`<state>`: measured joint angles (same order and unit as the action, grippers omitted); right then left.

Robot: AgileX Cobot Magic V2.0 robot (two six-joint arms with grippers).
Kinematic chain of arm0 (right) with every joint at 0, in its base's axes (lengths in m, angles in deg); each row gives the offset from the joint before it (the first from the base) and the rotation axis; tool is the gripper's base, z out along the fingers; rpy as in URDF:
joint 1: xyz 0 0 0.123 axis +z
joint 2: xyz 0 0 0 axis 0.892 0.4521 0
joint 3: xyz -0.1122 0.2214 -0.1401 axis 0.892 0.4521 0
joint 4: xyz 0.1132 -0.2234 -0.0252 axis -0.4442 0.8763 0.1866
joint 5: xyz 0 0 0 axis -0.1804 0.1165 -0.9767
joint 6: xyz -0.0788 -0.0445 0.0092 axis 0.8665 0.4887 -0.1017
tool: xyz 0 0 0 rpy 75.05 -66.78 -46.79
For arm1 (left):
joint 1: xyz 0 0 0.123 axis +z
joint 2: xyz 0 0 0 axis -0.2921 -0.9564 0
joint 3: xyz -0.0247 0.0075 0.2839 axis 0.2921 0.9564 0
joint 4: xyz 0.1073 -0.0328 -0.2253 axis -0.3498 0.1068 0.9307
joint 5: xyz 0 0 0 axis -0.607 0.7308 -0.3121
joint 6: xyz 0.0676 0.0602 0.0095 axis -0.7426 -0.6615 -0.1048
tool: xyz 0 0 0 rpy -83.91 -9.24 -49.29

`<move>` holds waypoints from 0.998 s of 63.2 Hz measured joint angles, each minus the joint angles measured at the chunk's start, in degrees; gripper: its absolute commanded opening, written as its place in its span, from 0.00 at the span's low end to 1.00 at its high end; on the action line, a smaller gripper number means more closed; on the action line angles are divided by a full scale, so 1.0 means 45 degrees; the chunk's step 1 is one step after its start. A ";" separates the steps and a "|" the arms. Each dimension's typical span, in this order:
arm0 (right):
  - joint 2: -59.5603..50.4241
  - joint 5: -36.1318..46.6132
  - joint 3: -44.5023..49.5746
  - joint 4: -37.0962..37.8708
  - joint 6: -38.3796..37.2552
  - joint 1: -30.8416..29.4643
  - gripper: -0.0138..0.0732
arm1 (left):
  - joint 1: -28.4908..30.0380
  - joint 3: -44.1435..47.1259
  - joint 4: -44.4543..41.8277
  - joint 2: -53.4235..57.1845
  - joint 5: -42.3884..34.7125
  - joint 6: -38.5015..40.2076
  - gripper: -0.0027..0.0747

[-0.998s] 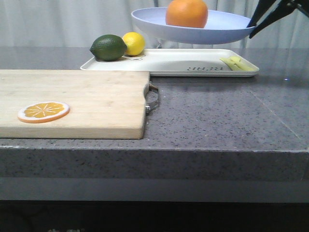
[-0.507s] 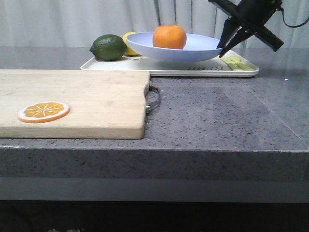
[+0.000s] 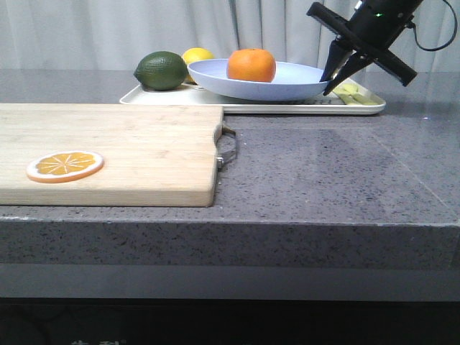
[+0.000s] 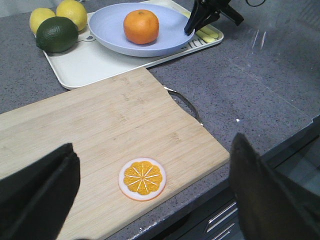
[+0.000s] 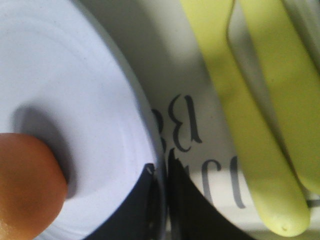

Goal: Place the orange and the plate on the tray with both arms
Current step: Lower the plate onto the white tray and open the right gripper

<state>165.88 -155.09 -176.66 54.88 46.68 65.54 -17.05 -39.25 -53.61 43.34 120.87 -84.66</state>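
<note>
The orange sits in the pale lavender plate, which lies low on the cream tray at the back of the table. My right gripper is shut on the plate's right rim. The right wrist view shows its jaws pinching the plate's rim, with the orange beside them and the tray beneath. My left gripper is open and empty, high above the cutting board. Its view shows the orange, plate and tray.
A green avocado and a lemon lie at the tray's left end; pale yellow-green utensils lie at its right end. A wooden cutting board with an orange slice lies at the front left.
My right gripper has lowered the plate with the orange from above the tray down onto it, shifting a little left. The board and slice have not moved.
</note>
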 measured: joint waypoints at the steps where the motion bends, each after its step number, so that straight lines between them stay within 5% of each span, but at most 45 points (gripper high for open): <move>1: 0.0000 0.0000 0.0000 0.0000 0.0000 0.0000 0.08 | 0.0000 0.0000 0.0000 0.0000 0.0000 0.0000 0.80; 39: 0.0000 0.0288 0.0000 0.0000 0.0000 0.0000 0.09 | 0.0000 0.0000 0.0000 0.0000 0.0000 0.0000 0.80; 63: 0.0000 0.0340 -0.0050 0.0086 0.0025 0.0000 0.57 | 0.0000 0.0000 0.0000 0.0000 0.0000 0.0000 0.80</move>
<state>165.88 -153.55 -176.88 55.26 46.79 65.54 -17.05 -39.25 -53.61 43.34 120.87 -84.66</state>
